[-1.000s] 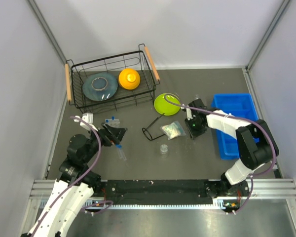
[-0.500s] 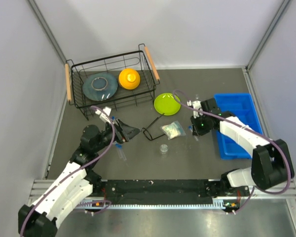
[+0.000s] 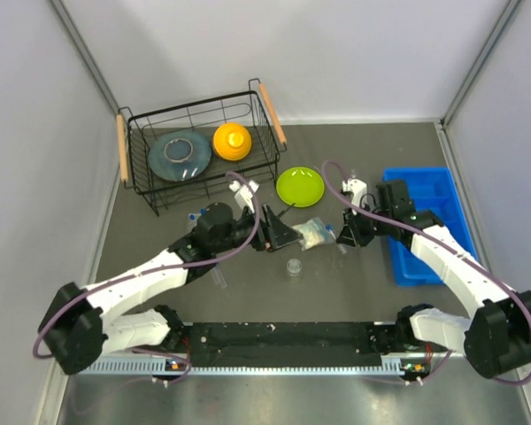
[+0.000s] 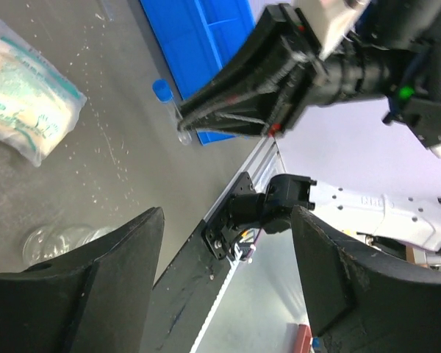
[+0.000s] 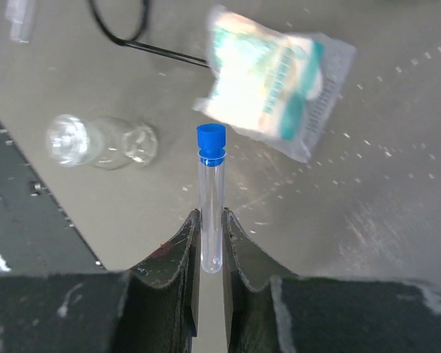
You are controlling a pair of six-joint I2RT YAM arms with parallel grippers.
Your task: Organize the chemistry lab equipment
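One blue-capped test tube [image 5: 211, 193] is hanging pinched in your right gripper [image 5: 210, 228], whose jaws are clamping its lower end, cap pointing away from the wrist, over the table [image 5: 397, 184] beside the crinkly packet [image 5: 272, 73] and round dish [image 5: 103, 140]. Your left gripper [image 4: 224, 243] is hovering near the packet, jaws spread, holding nothing.

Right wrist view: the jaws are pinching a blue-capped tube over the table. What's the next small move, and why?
Probably keep the right arm near the middle and bring the tube and the left gripper together, for a handover. The right jaws are shut on the blue-capped test tube, which looks clear of the table, near the crinkly packet, and the left gripper is open and close by.
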